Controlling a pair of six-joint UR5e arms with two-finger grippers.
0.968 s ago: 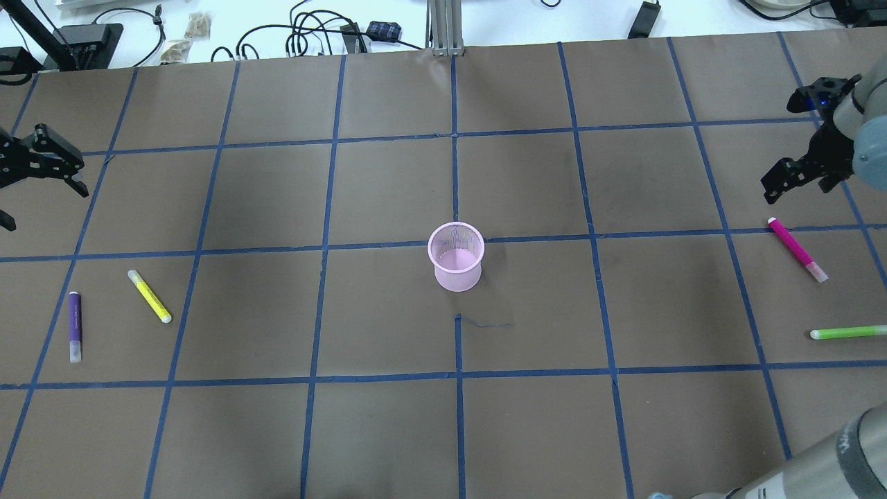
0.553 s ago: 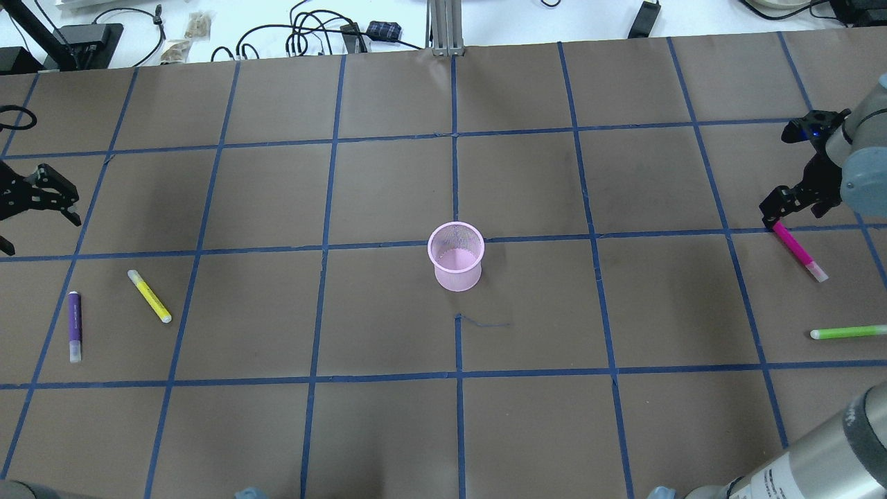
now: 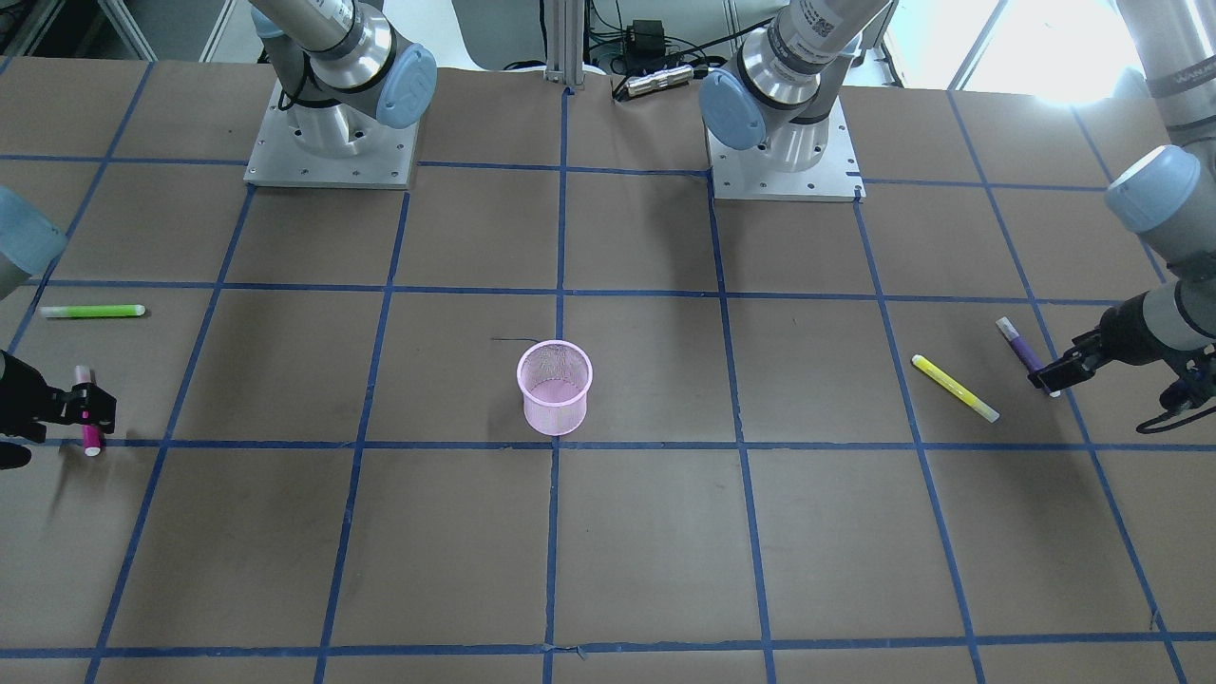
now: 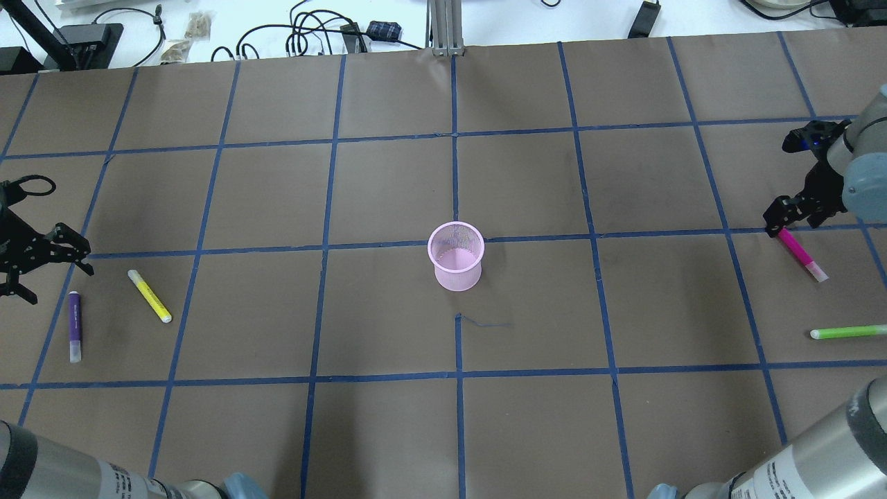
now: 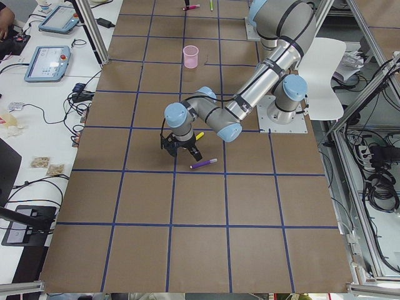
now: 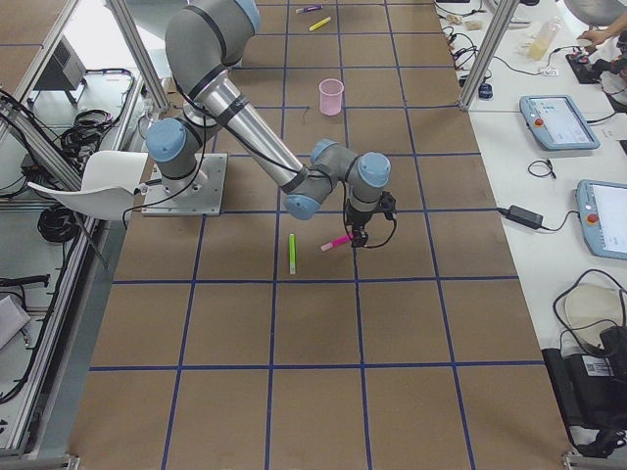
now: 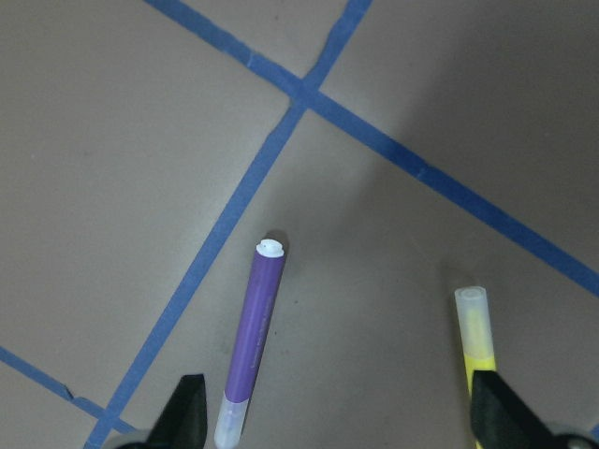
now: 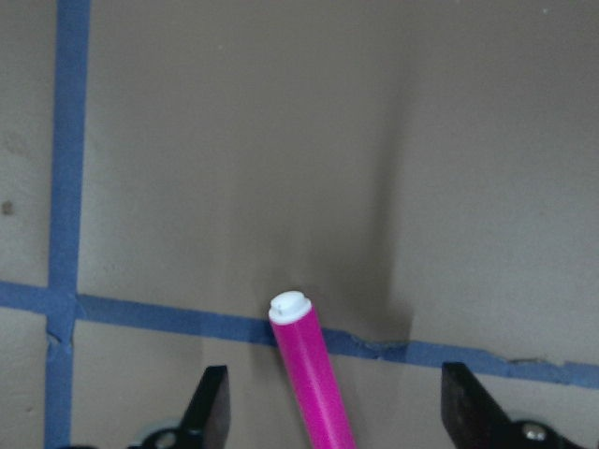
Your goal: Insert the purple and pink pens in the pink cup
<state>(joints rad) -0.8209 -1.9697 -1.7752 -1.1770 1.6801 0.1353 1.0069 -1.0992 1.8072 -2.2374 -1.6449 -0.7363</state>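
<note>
overhead, the pink cup (image 4: 457, 277) stands mid-table, the purple pen (image 4: 75, 326) lies beside the left gripper (image 4: 61, 285) and the pink pen (image 4: 800, 255) at the right gripper (image 4: 775, 223); each wrist view shows empty, wide-spread jaws over its pen's end, the barrel running across their closing line.

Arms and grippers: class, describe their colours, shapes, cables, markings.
Left arm and right arm: silver tubes, pale blue joint caps, printed labels, square grey base plates. Left gripper and right gripper: black, two-fingered. A black cable loops by the left wrist.
</note>
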